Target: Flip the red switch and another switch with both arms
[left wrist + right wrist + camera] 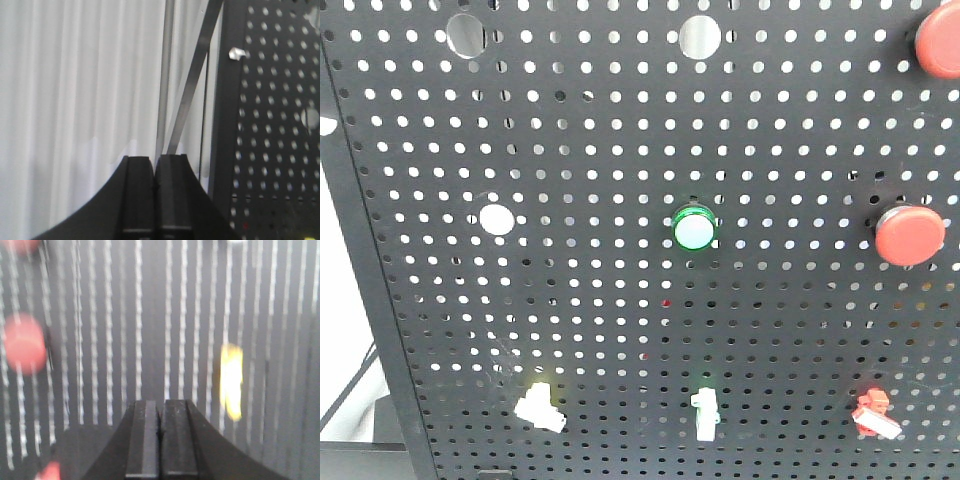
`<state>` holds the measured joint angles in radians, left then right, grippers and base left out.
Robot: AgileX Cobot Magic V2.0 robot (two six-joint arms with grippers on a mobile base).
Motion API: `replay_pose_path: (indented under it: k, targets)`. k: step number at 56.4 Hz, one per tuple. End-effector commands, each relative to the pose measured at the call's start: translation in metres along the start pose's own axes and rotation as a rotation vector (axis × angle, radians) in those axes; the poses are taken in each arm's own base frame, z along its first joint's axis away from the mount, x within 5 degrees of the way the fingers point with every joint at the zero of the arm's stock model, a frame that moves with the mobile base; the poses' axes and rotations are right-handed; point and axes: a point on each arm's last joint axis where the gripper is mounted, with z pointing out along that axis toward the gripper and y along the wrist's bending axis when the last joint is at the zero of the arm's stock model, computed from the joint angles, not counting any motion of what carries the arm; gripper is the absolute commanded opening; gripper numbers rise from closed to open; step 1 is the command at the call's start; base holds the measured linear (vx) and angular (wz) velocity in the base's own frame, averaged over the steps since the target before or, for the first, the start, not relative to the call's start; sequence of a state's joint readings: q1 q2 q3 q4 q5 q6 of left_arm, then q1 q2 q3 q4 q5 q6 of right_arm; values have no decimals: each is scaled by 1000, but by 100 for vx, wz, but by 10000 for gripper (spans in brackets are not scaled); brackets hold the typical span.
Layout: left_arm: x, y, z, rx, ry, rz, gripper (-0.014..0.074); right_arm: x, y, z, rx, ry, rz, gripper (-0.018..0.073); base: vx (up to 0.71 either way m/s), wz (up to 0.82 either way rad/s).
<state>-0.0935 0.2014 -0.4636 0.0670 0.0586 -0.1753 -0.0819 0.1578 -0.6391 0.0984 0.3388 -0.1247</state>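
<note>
In the front view, the red switch (873, 415), a small red lever with a white tip, sits low on the right of the black pegboard (620, 300). The other switch (540, 405), a pale yellow lever, sits low on the left. Neither gripper shows in this view. The left gripper (154, 160) is shut on nothing and faces a white curtain, left of the board's edge (225, 125). The right gripper (161, 402) is shut on nothing in front of the blurred board. A yellow smear (231, 380) lies to its right; I cannot tell what it is.
An upright white green-lit toggle (704, 412) stands between the two levers. A green-ringed round button (694, 230) is mid-board. Large red push buttons (910, 235) (940, 40) are at the right, and one shows blurred (24, 344) in the right wrist view.
</note>
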Motion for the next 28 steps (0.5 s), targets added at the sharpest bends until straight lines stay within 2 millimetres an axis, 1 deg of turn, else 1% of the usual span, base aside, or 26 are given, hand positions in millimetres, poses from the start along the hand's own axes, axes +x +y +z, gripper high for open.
replay_pose_path:
  k: [1,9,15,19,22,24,28]
  targets:
    - [-25,-3,15,7,-37,-10,3,-19,-1,7,6,-76,7,-6,0,0]
    - [-28,-3,27,-2,41,-29,3,-19,1,8,-18,-73,98,-6,0,0]
    - [-21,-9,41,68,110,-96,3,-17,3,8,-38,-49,137,-6,0,0]
    - [-14,-18,50,154,158,-130,3,-15,3,8,-43,-36,123,-6,0,0]
    - [-5,-29,59,243,216,-92,3,-15,3,10,-44,-29,124,-6,0,0]
    - [0,-35,63,290,247,-85,3,-14,3,11,-44,-23,124,-6,0,0]
    - [11,-53,69,425,308,-14,3,-13,3,11,-47,-8,124,-6,0,0]
